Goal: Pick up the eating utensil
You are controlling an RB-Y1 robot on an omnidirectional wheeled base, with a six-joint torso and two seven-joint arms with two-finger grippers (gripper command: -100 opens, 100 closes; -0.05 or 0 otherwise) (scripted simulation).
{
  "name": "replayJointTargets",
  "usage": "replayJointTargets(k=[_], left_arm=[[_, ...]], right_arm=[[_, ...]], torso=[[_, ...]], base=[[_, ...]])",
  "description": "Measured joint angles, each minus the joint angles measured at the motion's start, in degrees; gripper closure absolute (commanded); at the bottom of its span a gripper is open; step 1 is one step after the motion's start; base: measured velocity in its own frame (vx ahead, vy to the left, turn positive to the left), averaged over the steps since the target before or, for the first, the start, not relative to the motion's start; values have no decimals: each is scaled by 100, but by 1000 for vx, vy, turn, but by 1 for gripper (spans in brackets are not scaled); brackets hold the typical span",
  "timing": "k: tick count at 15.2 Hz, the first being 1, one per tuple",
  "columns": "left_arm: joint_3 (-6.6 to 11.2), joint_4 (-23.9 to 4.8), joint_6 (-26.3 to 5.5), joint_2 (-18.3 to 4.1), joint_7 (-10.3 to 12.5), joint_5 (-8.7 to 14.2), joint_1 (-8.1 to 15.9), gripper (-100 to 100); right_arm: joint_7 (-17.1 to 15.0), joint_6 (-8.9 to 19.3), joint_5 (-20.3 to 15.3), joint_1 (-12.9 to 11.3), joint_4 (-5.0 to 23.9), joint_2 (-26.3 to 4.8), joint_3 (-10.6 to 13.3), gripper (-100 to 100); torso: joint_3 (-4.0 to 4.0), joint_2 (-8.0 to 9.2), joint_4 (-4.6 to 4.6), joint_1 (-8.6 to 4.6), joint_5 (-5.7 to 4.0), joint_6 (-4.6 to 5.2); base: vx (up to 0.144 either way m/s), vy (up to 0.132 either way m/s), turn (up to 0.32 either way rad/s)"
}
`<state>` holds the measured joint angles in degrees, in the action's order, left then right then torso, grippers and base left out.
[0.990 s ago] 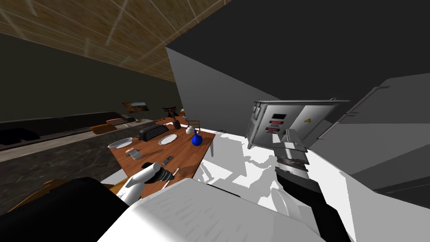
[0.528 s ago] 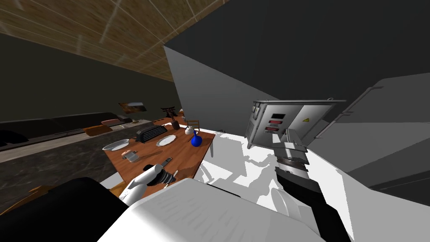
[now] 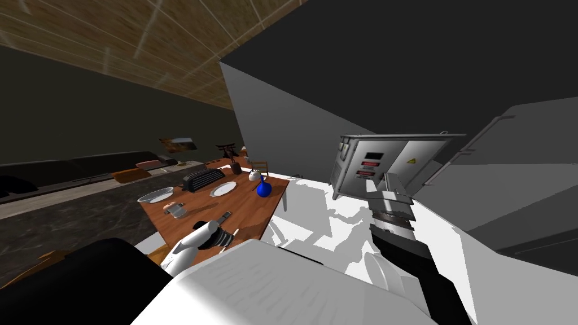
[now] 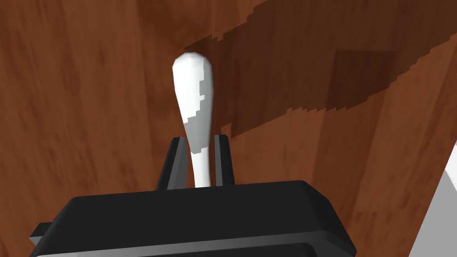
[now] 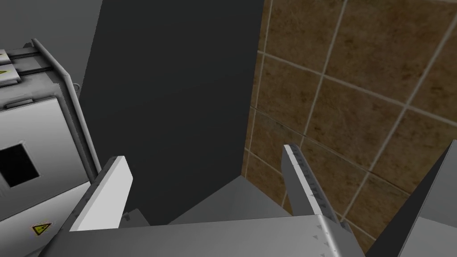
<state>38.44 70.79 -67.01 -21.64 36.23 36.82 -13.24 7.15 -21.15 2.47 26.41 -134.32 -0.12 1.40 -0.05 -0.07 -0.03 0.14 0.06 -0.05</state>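
Left wrist view: the left pincer (image 4: 199,140) is open around the thin handle of a white utensil (image 4: 192,84), its dark fingers (image 4: 175,160) clear of the handle on both sides. The utensil's broad rounded end reaches out past the fingertips over the brown wooden desk (image 4: 89,111). A dark shadow band crosses the wood beyond that end. The wood around the utensil is bare. The desk's edge runs close beside the pincer's body, with pale floor (image 4: 439,209) past it.

In the head view the left pincer (image 3: 224,237) sits at the desk's (image 3: 254,211) near edge, and the utensil (image 3: 236,231) shows as a small white sliver beside it. A dark bar (image 3: 224,216) lies just beyond the pincer. A mug (image 3: 178,210), a bowl (image 3: 155,194), a plate (image 3: 224,188) and a blue vase (image 3: 264,187) stand farther in, well apart from the pincer. White floor (image 3: 338,220) opens past the desk's right edge.

The right pincer (image 3: 393,181) is held up in front of a grey box (image 3: 389,152), away from the desk. In the right wrist view the right pincer (image 5: 207,187) has its fingers (image 5: 111,192) spread wide with nothing between them.
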Motion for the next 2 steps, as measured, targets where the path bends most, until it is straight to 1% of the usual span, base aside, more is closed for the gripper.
replayJointTargets(k=[1,2], left_arm=[[27,64,-70,-36,27,18,-20,100],[53,140,-148,-69,55,37,-46,100]], right_arm=[[0,0,0,0,0,0,0,0],[0,0,0,0,0,0,0,0]], torso=[[2,4,0,-5,-1,-1],[4,6,1,-10,-2,-2]], base=[[-23,-42,-25],[-14,-24,-3]])
